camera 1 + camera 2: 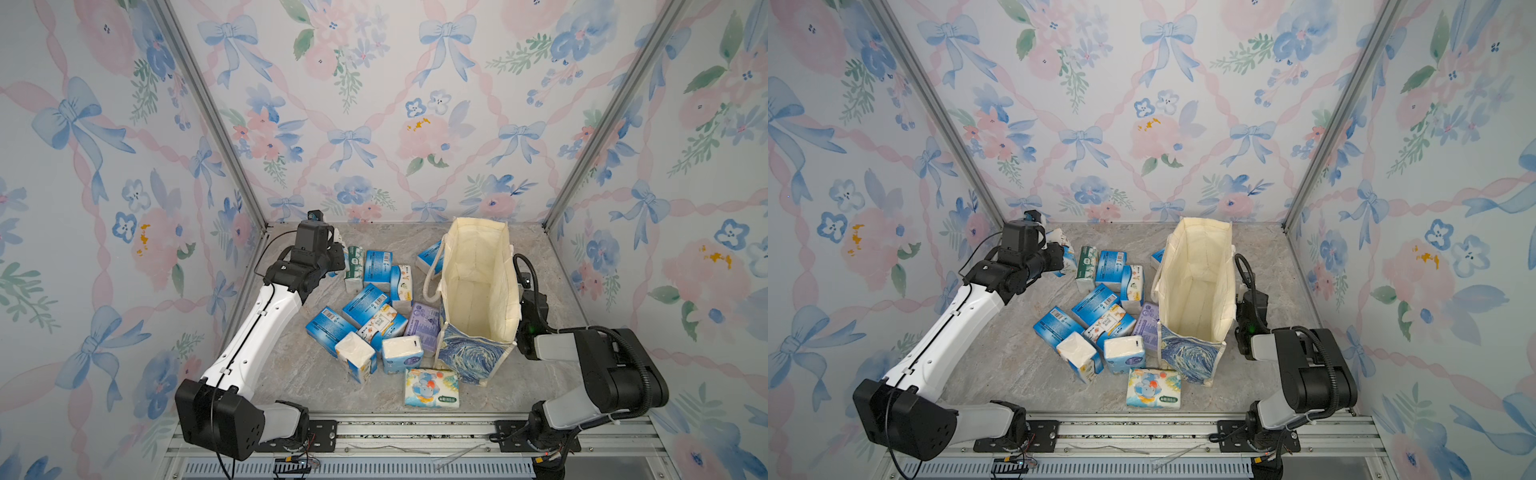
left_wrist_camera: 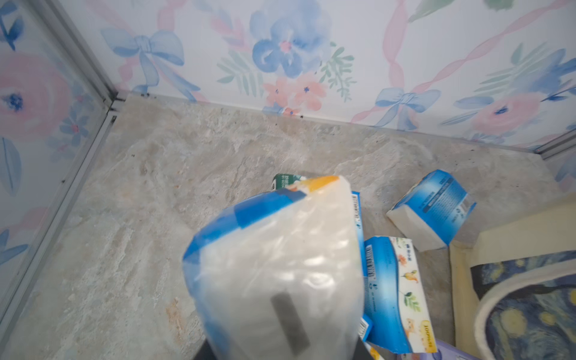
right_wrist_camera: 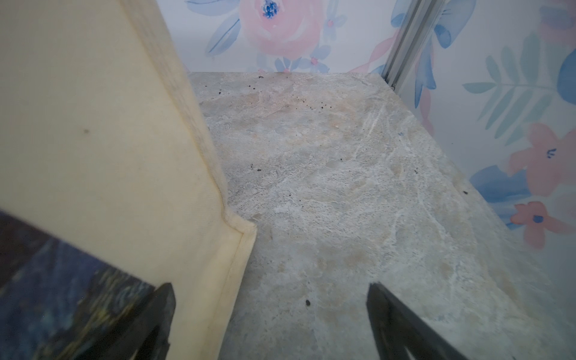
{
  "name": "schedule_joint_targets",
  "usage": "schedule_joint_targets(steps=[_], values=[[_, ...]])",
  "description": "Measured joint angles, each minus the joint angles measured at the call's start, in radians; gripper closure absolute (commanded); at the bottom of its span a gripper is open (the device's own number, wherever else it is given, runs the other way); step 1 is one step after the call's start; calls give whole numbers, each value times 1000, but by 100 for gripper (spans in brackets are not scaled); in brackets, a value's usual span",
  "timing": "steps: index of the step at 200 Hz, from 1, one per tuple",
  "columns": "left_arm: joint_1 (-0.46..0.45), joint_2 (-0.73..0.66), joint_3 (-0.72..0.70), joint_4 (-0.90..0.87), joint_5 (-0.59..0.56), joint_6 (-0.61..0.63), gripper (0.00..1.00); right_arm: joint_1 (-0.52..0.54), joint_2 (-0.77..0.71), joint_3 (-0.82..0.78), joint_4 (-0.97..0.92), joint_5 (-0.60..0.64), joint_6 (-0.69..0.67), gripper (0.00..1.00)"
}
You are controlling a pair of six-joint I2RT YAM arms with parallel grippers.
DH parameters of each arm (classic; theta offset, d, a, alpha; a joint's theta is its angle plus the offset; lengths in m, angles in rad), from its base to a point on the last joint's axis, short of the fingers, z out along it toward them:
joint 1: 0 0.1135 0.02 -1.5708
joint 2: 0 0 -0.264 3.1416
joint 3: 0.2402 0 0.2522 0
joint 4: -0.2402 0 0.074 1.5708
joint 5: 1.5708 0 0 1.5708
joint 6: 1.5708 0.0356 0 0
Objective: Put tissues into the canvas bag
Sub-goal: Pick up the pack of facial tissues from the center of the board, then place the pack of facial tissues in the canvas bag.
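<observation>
Far left corner of the bench (image 1: pixel 299 374): left gripper (image 1: pixel 336 254) closed on one blue-and-white pack, the held pack (image 2: pixel 280 265), which looks lifted clear of the surface (the jaws themselves are hidden behind the wrapper in the left wrist view)
Canvas bag (image 1: pixel 459 266): upright on the right half of the bench, mouth open, nothing seen inside in both top views
Right gripper (image 3: pixel 270 284): jaws wide and holding nothing, low beside the bag's right wall, a cream corner of canvas lying between them
Step in hand: probably carrying the held pack across to the bag's mouth
Doing it well: raise the pack above the rim before crossing, squeeze lightly since the wrapper looks soft and slippery, release only over the open middle
In the way: loose tissues (image 1: pixel 374 320) piled between the left arm (image 1: pixel 257 324) and the bag; green-white pack (image 1: pixel 354 266) just beside the left gripper; rope handle (image 1: pixel 432 274) drooping outside the bag's left wall
Around: lilac pack (image 1: pixel 423 328) against the bag's left wall; cartoon pack (image 1: pixel 432 388) flat near the front edge; blue pack (image 1: pixel 429 254) behind the handle
Risk: a low pass could clip the rim and tip the bag
</observation>
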Motion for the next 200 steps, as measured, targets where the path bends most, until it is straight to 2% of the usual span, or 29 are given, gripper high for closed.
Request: schedule_joint_targets(steps=[19, 40, 99, 150, 200], values=[[-115, 1, 75, 31, -10, 37, 86, 0, 0, 0, 0, 0, 0, 3], [-215, 1, 131, 112, 28, 84, 86, 0, 0, 0, 0, 0, 0, 3], [-313, 43, 163, 397, 252, 127, 84, 0, 0, 0, 0, 0, 0, 3], [-418, 319, 340, 458, 407, 129, 84, 0, 0, 0, 0, 0, 0, 3], [-506, 603, 652, 261, 412, 175, 84, 0, 0, 0, 0, 0, 0, 3]])
